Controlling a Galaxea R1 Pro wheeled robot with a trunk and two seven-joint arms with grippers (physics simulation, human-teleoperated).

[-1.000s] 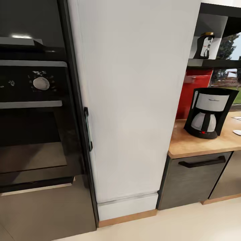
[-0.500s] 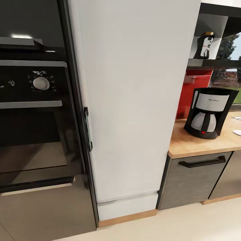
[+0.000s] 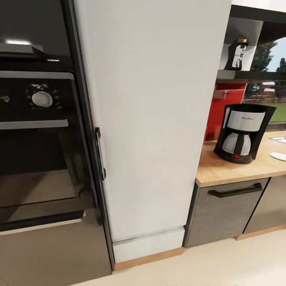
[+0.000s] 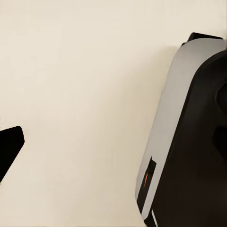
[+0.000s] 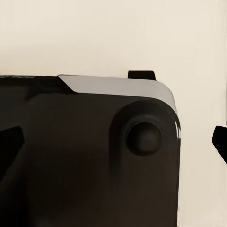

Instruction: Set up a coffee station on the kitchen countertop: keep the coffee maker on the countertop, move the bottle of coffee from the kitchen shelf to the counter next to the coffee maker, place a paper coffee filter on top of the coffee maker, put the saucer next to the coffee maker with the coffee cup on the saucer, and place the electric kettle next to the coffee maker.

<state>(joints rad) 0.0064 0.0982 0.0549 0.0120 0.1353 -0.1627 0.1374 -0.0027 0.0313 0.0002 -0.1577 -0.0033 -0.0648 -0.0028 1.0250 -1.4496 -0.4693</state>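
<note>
we judge the bottle of coffee, upright on the kitchen shelf above the coffee maker, rigid, smooth, best gripped mid-body; we cannot tell either claw's state.

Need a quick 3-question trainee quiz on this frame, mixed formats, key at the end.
1. True or false: the bottle of coffee already stands on the kitchen countertop.
2. Multiple choice: the coffee maker stands A) on the floor, B) on the countertop, C) on the shelf, D) inside the oven.
3. Fill in: the cabinet front below the countertop has a ____ handle.

Key: 1 false, the bottle is on the shelf above the coffee maker. 2 B. 3 black.
</note>
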